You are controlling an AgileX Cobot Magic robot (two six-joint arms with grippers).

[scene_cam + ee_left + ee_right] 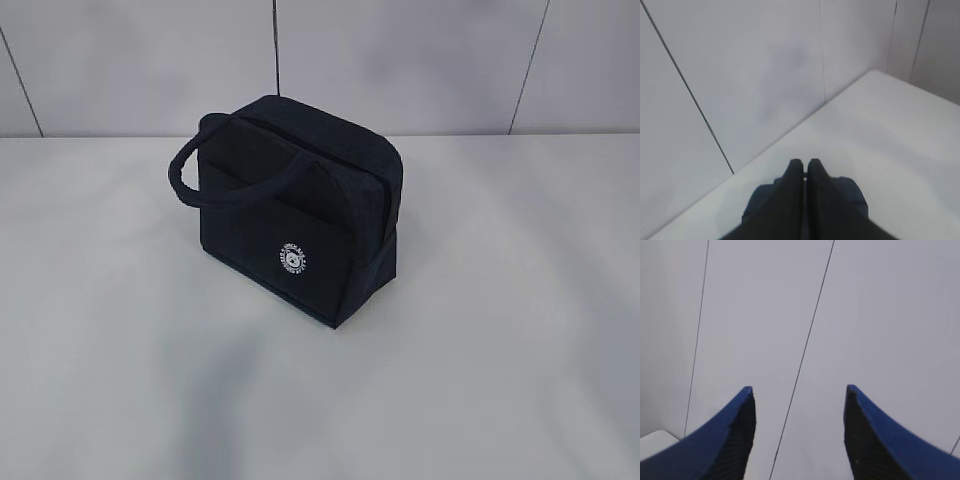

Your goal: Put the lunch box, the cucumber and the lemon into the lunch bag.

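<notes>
Near the middle of the tabletop (pixel 500 380) stood the lunch bag (pixel 290 225), upright, its logo face turned toward the front edge, its one loop handle drooped forward and its top apparently closed; whether the zipper was fully drawn could not be told. No lunch box, cucumber or lemon was visible on the tabletop or in either wrist view; whether they already lay inside the bag could not be told. Neither arm appeared in the exterior view. Above the tabletop, the left pincer (pixel 804 167) was shut tight on nothing, aimed toward the back edge with a dark blue shape, probably the bag, just beneath it. Farther off, the right pincer (pixel 799 405) stood moderately wide and empty, facing only the panelled wall (pixel 880 315). Judged risks: with the top closed, nothing could enter until the zipper was worked; the soft bag, unbraced, would likely slide or tip under a one-sided pull; and the drooped handle could snag a descending pincer.
</notes>
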